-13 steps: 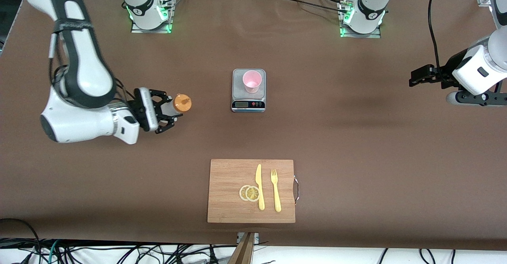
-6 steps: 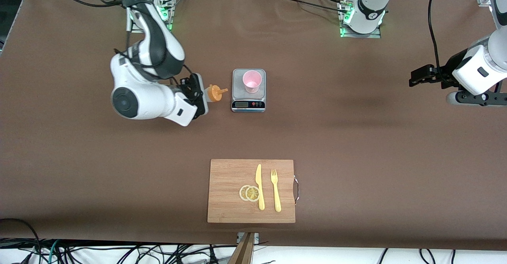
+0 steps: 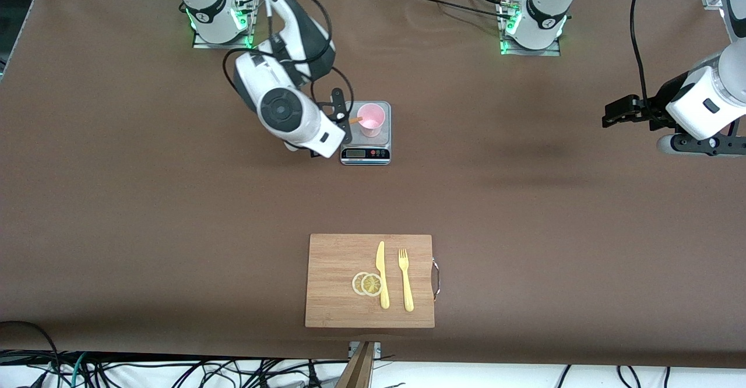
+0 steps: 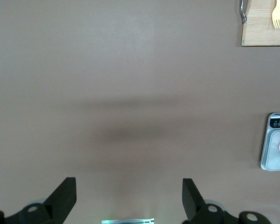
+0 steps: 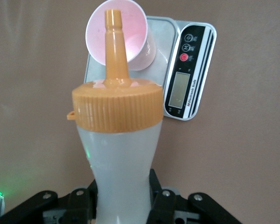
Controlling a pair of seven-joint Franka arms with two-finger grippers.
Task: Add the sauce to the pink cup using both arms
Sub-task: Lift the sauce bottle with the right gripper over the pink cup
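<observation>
Front view frames show a change from half a second ago: the right arm's black two-finger gripper (image 3: pixel 340 121), then beside the scale toward the right arm's end of the table, is now carried over the edge of the small grey digital kitchen scale (image 3: pixel 365 154). The small translucent whitish plastic squeeze bottle with the ribbed orange nozzle cap (image 5: pixel 117 140) is tipped over, and its tapered orange nozzle (image 3: pixel 355 120) is now brought to the rim of the pale pink translucent plastic tumbler (image 3: pixel 371 119). A second ago the bottle was held well apart from the scale.

In the right wrist view the fingers (image 5: pixel 162 201) are seen clamped on the waisted body of the bottle, and the nozzle tip is lined up with the round open mouth of the tumbler (image 5: pixel 122 35). Nothing can be made out inside the cup but its smooth pink wall. The cup is stood on the scale's metal platform, above the dark display strip (image 5: pixel 189 72).

The left arm is kept waiting at its own end of the table, unchanged; its gripper (image 4: pixel 129 198) is held over bare brown tabletop with the fingers apart.

Nearer the front camera, a rectangular bamboo cutting board (image 3: pixel 335 254) is laid with a yellow plastic knife (image 3: pixel 382 274), a yellow plastic fork (image 3: pixel 405 280) and two overlapping lemon slices (image 3: pixel 367 284).
</observation>
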